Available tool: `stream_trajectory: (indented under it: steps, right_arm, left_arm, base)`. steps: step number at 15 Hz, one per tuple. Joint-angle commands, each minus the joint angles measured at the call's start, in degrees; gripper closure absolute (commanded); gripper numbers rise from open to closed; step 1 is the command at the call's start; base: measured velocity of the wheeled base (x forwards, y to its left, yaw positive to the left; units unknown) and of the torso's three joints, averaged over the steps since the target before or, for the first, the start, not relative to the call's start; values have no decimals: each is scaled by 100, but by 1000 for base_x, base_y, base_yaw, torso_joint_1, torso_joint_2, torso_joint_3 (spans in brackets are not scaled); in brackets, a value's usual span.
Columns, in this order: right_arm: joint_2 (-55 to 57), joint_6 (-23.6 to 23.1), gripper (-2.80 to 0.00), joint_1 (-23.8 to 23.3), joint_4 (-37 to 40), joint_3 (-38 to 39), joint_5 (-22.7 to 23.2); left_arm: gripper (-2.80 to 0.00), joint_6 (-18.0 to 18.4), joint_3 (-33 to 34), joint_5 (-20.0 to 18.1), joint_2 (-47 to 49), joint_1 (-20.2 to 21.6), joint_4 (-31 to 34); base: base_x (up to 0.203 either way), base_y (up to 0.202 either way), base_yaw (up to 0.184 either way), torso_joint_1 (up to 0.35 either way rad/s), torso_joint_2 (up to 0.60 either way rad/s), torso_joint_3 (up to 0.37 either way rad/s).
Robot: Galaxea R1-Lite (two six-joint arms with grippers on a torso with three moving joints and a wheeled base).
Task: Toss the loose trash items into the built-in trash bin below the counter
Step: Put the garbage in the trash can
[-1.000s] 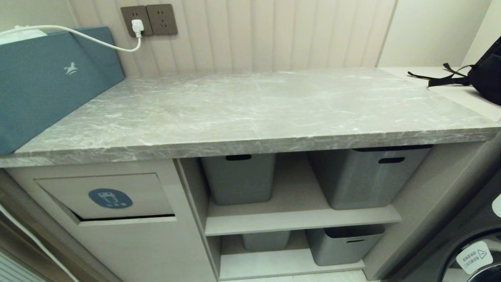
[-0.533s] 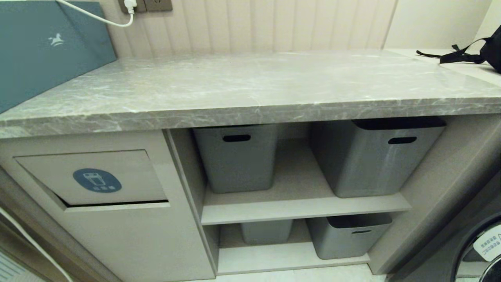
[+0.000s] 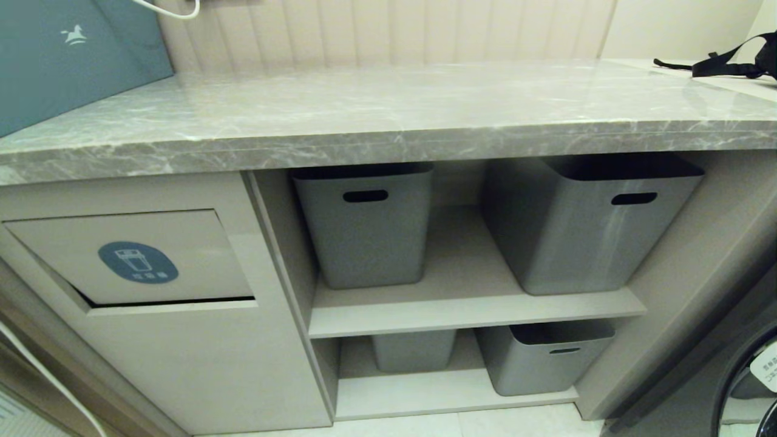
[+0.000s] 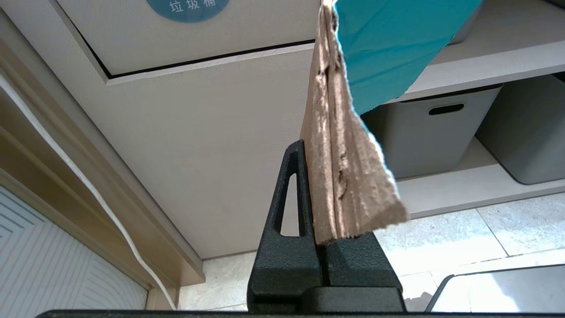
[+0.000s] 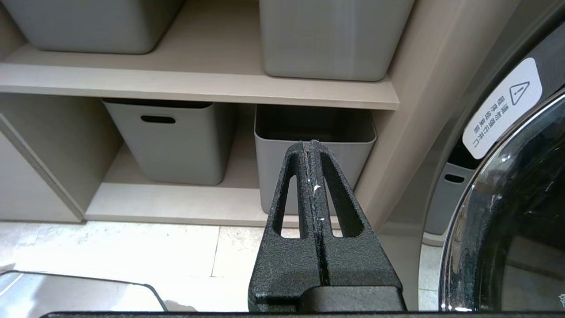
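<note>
Four grey storage bins (image 3: 364, 224) sit on the open shelves under the surface (image 3: 376, 121), two on the upper shelf, two on the lower. No arm appears in the head view.

Left gripper (image 4: 324, 229): jaws closed on the folded teal-and-brown cardboard piece (image 4: 344, 176), which stands upright out of the grip, brown corrugated edge toward the camera, teal face spreading toward 1 o'clock. Gripper is low, in front of the beige cabinet front.

Built-in trash bin (image 3: 130, 258): at 9 o'clock in the head view, directly under the surface's front edge. Flap with round blue sticker (image 3: 138, 262) tilted, dark gap showing along its lower edge. In the left wrist view the flap lies at 11 o'clock from the cardboard, apart from it.

Right gripper (image 5: 314, 185): jaws pressed together, likely a thin clear item between them, pointed at the lower shelf bins, near a washing machine door (image 5: 507, 212).

Blue-grey box (image 3: 61, 60) on the surface at 10 o'clock; black backpack strap (image 3: 722, 64) at 2 o'clock. No bottle or blister card visible.
</note>
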Motion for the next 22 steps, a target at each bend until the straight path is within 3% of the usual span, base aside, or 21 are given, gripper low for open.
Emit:
stream_trajectory:
  steps: [1,11,20,22]
  right_arm:
    - [-9,-12,0,2,6,0,6]
    - [-9,-38,0,2,15,-9,6]
    - [-9,94,0,2,2,0,-21]
    - [-9,94,0,2,-3,0,-29]
  left_arm:
    - [0,1,0,-3,10,0,-1]
    - [0,8,0,-3,10,0,-1]
    - [0,16,0,15,10,18,8]
    - [0,10,-7,-131,1,27,-61]
  base:
    - [0,0,0,0,0,0]
    - [0,0,0,0,0,0]
    - [2,-8,147,2,2,4]
    - [1,-1,42,3,1,-1]
